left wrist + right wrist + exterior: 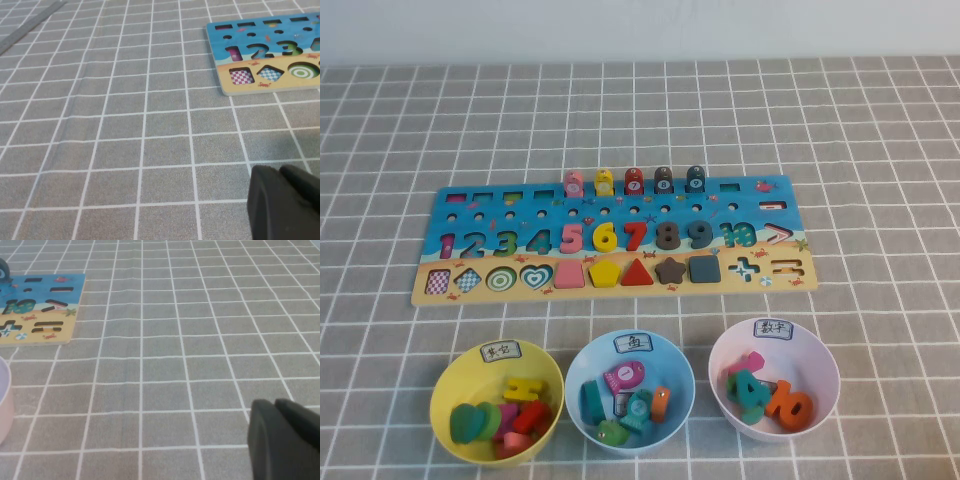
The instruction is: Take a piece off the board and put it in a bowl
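The slate-blue square piece (704, 269) sits in its slot on the sandy strip of the board (470, 205), right of the dark brown star (671, 269). The yellow bowl (445, 375), with a white label on its rim, stands in front of the board's left end and holds several coloured pieces. Neither arm shows in the high view. My left gripper (280, 172) is shut and empty over bare cloth, near the board's left end (250, 90). My right gripper (275, 404) is shut and empty over bare cloth, off the board's right end (70, 285).
A light blue bowl (582, 360) and a pink bowl (820, 350), both holding pieces, stand right of the yellow one. The pink bowl's edge shows in the right wrist view (4, 400). Grey checked cloth covers the table. Several pegs stand along the board's far edge (634, 181).
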